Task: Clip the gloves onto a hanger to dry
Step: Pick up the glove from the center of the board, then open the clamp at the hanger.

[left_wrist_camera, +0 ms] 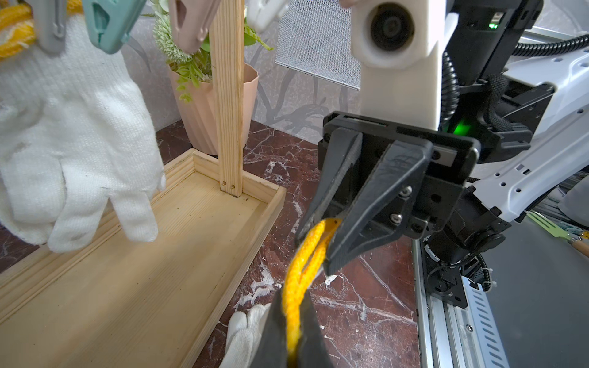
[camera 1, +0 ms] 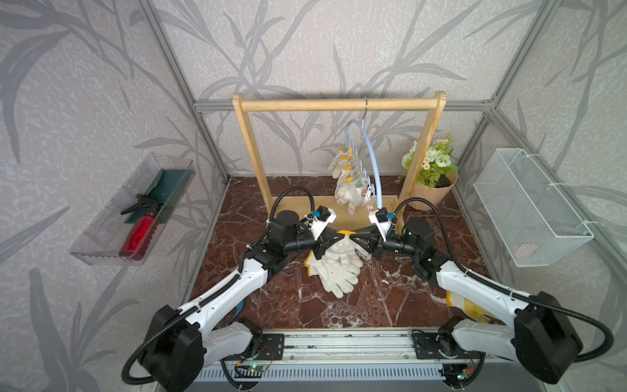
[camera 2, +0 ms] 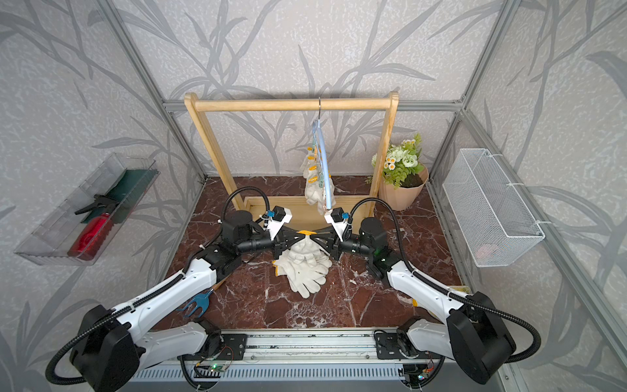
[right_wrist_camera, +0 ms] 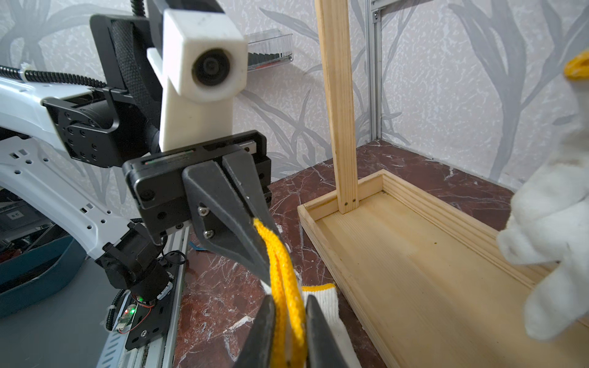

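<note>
We see white gloves [camera 1: 339, 275] trimmed in yellow on a dark red worktop [camera 1: 390, 298] veined in white. The walls [camera 1: 305, 51] are grey with darker leaf shapes. The rack [camera 1: 339, 104] is pale wood, the hanger [camera 1: 374, 159] light blue, the pot [camera 1: 425, 198] at the back right corner peach and the basket [camera 1: 529, 207] white.

Readable text, labels, brands, numbers: none.

Items showing no legible marking:
- gloves [camera 1: 339, 275]
- blue hanger [camera 1: 376, 163]
- wooden rack [camera 1: 339, 104]
- red spray bottle [camera 1: 137, 234]
- wire basket [camera 1: 529, 207]
- pink flower pot [camera 1: 424, 200]

One small tag [right_wrist_camera: 14, 215] sits in the background of the right wrist view. Its characters are too blurred to read.
</note>
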Robot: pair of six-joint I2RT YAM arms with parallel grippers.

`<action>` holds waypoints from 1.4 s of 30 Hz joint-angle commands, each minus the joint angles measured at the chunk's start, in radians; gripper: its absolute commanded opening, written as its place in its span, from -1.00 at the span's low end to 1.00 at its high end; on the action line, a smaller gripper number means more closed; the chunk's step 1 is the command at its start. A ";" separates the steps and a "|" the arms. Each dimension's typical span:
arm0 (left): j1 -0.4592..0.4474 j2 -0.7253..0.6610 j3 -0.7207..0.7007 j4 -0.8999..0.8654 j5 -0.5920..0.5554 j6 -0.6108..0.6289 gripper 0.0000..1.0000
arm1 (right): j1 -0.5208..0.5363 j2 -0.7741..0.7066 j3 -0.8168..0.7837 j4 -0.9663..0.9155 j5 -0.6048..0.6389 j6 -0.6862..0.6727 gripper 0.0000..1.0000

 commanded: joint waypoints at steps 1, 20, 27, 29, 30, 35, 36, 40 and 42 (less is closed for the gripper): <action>-0.001 0.004 0.031 0.018 0.021 0.000 -1.00 | -0.015 -0.037 0.003 0.032 -0.003 0.006 -0.71; 0.066 0.206 0.275 0.038 0.070 0.161 -0.28 | -0.206 -0.044 -0.007 -0.080 -0.086 0.059 -1.00; 0.125 0.397 0.491 -0.002 0.232 0.238 -0.09 | -0.258 -0.031 0.041 -0.203 -0.083 0.013 -1.00; 0.130 0.437 0.541 -0.032 0.262 0.264 -0.09 | -0.263 -0.019 0.059 -0.223 -0.080 0.005 -1.00; 0.132 0.457 0.561 -0.043 0.272 0.279 -0.09 | -0.265 -0.011 0.068 -0.232 -0.079 0.003 -1.00; 0.135 0.532 0.648 -0.065 0.321 0.308 -0.09 | -0.267 0.023 0.107 -0.246 -0.071 0.003 -1.00; 0.135 0.541 0.659 -0.066 0.325 0.308 -0.09 | -0.267 0.027 0.112 -0.247 -0.069 0.005 -1.00; 0.136 0.574 0.679 -0.018 0.320 0.292 -0.11 | -0.267 0.043 0.133 -0.252 -0.065 0.013 -1.00; 0.135 0.581 0.679 0.021 0.320 0.273 -0.12 | -0.267 0.047 0.142 -0.260 -0.064 0.013 -1.00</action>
